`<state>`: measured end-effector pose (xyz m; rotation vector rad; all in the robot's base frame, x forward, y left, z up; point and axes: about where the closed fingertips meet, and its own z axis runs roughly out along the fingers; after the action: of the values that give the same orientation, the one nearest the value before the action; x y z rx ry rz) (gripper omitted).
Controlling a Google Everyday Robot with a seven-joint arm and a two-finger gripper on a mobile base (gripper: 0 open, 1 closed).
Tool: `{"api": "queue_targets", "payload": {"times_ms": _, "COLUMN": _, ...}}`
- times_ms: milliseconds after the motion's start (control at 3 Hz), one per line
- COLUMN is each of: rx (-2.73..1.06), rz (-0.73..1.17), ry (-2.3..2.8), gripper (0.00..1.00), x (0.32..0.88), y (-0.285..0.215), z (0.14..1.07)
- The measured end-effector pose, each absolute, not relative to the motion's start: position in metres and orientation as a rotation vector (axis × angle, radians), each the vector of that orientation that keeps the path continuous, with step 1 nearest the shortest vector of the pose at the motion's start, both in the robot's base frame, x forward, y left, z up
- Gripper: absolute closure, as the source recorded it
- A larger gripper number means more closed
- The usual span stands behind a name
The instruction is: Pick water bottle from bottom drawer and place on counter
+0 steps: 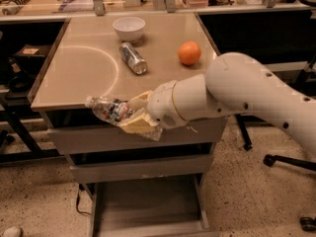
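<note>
The water bottle (109, 109) is a clear plastic bottle with a dark multicoloured label. It lies sideways in my gripper (132, 113), cap end pointing left. The gripper is shut on it at the counter's (79, 68) front edge, level with the rim. The bottom drawer (148, 204) stands pulled open below, its flat grey floor showing and holding nothing I can see. My white arm reaches in from the right.
On the counter lie a silver can (133, 58) on its side, a white bowl (129, 27) at the back and an orange (189, 53) on the right. Two taller grey drawers (138, 154) are closed. A chair base (291, 162) stands at the right.
</note>
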<state>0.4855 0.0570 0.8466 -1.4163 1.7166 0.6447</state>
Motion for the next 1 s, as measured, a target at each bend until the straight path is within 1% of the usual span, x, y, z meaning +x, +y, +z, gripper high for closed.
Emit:
{"api": "queue_targets", "payload": {"times_ms": 333, "rx": -1.462, "rz": 0.624, "ry": 1.628, "gripper": 1.00, "x": 0.512, "y": 0.089, "z": 0.894}}
{"api": "queue_targets", "payload": {"times_ms": 667, "rx": -1.464, "rz": 0.627, "ry": 1.629, "gripper": 1.00, "x": 0.512, "y": 0.090, "z": 0.894}}
{"api": "queue_targets", "payload": {"times_ms": 1000, "rx": -1.477, "rz": 0.662, "ry": 1.629, "gripper": 1.00, "x": 0.532, "y": 0.102, "z": 0.901}}
